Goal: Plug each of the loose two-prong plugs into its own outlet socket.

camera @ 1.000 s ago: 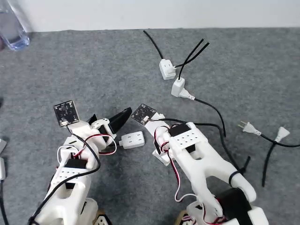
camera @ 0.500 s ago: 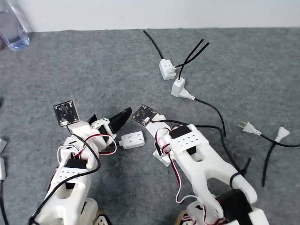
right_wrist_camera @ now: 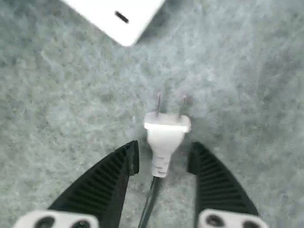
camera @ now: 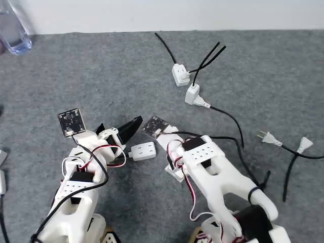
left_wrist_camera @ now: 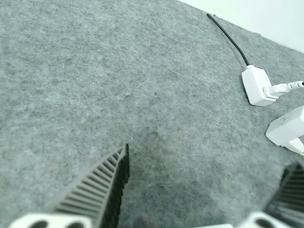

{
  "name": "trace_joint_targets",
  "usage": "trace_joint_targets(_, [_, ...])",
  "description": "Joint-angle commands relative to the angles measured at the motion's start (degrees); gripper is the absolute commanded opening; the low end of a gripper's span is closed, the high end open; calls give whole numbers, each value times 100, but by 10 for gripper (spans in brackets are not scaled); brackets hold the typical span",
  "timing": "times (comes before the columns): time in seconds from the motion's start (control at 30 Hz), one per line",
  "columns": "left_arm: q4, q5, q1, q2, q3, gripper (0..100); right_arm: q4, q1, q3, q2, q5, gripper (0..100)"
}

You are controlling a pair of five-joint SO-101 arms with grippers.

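A white outlet block [camera: 143, 150] lies on the grey carpet between the two arms. My left gripper [camera: 130, 132] stands open just beside it, and in the left wrist view its fingers [left_wrist_camera: 104, 190] are spread wide over bare carpet. My right gripper [right_wrist_camera: 164, 146] is open and straddles a white two-prong plug [right_wrist_camera: 166, 130] lying on the carpet. The plug's prongs point toward a corner of the outlet block [right_wrist_camera: 116, 16]. Two more loose plugs [camera: 268, 137] [camera: 304, 145] lie at the right on black cables.
Two white adapters [camera: 180, 74] [camera: 192, 94] with black cables sit at the back centre, and the nearer adapter [left_wrist_camera: 259, 85] also shows in the left wrist view. A clear bottle [camera: 12, 30] stands at the back left corner. A black cable [camera: 233, 121] trails past the right arm.
The right arm has stayed in place. The left arm and the outlet block have not moved.
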Motion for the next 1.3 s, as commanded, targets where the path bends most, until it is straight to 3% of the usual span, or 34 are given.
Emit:
trace_joint_targets(0.0, [-141,-53,18,-53,-40,459,40,57,-141,-233,-18,203])
trace_joint_targets(0.27, [-141,-53,18,-53,-40,459,-251,-470,-9,207,-44,187])
trace_joint_targets(0.57, [-141,-53,18,-53,-40,459,-330,-479,-26,286,-53,185])
trace_joint_targets(0.87, [-132,-53,18,-53,-40,459,-338,-479,-26,295,-26,9])
trace_joint_targets(1.27, [-132,-53,44,-44,-31,459,-312,-365,-44,215,18,8])
